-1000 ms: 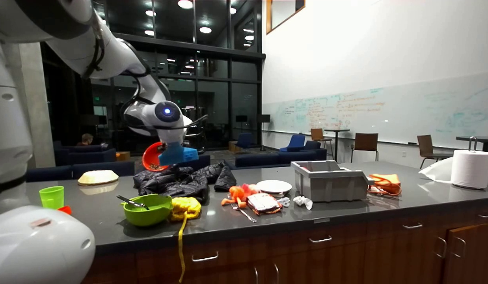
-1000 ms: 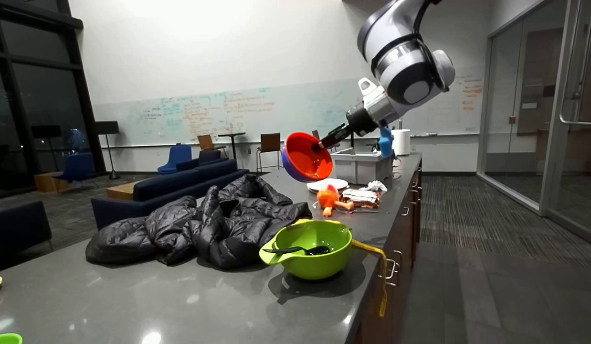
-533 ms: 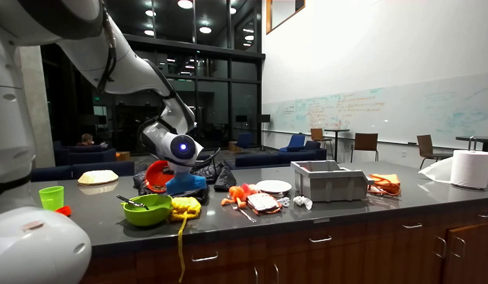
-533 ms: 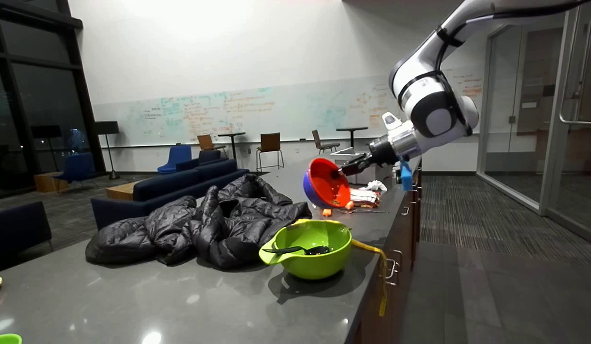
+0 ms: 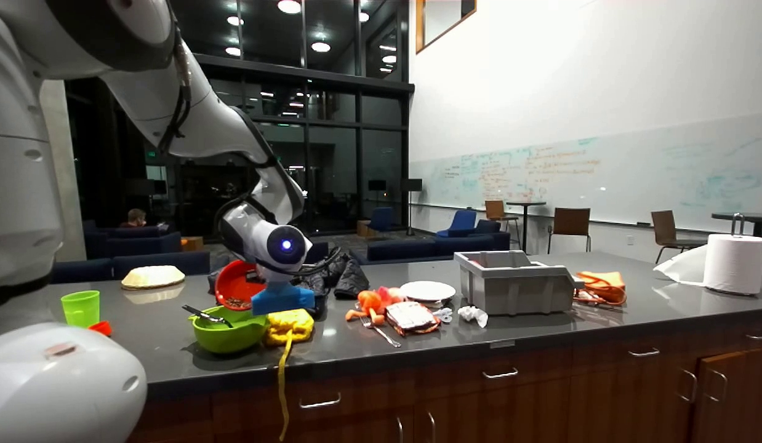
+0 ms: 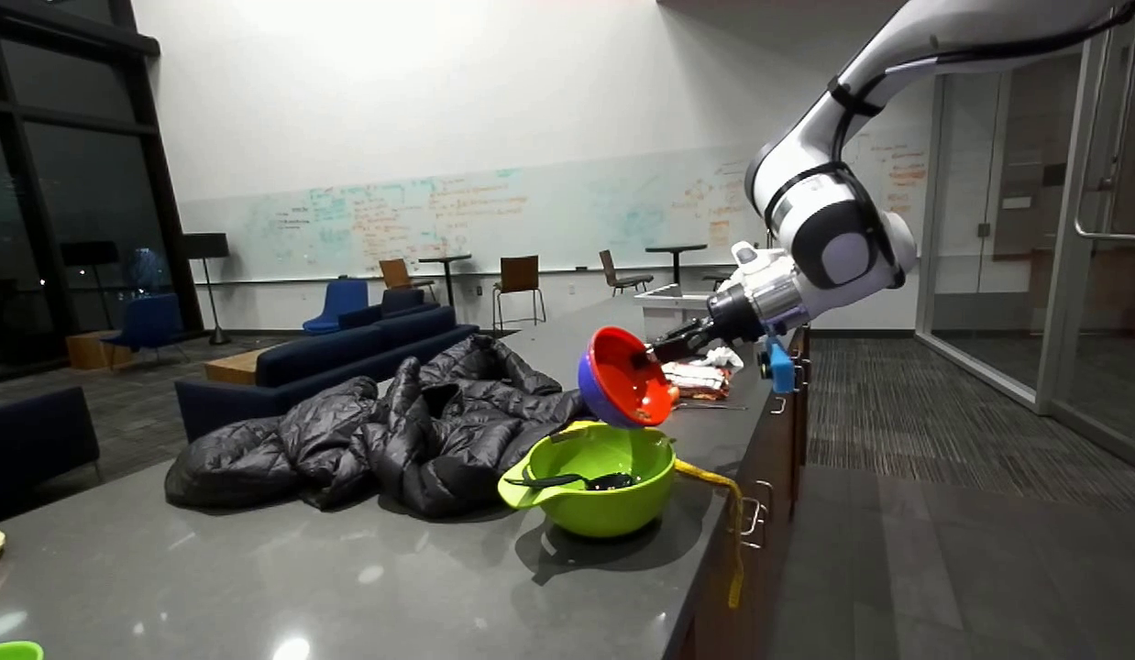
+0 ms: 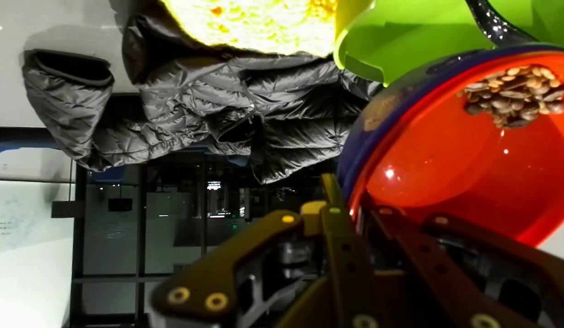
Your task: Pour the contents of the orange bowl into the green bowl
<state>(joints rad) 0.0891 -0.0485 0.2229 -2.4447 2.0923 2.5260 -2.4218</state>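
Note:
The orange bowl, red-orange inside and purple-blue outside, hangs tilted just above and behind the lime-green bowl. It also shows in an exterior view. In the wrist view the orange bowl holds brown and tan bean-like pieces gathered against its lower wall. My gripper is shut on its rim, one finger inside and one outside. The green bowl stands upright on the counter with a black spoon in it. The orange bowl partly covers the green bowl in the wrist view.
A black puffy jacket lies beside the green bowl. A yellow knitted item touches it, its strap hanging over the counter edge. Orange toys, a white plate and a grey bin stand farther along. A green cup stands near the base.
The arm has lowered the orange bowl from well above the counter to just over the green bowl's far rim. The pieces remain inside it. The green bowl has not moved.

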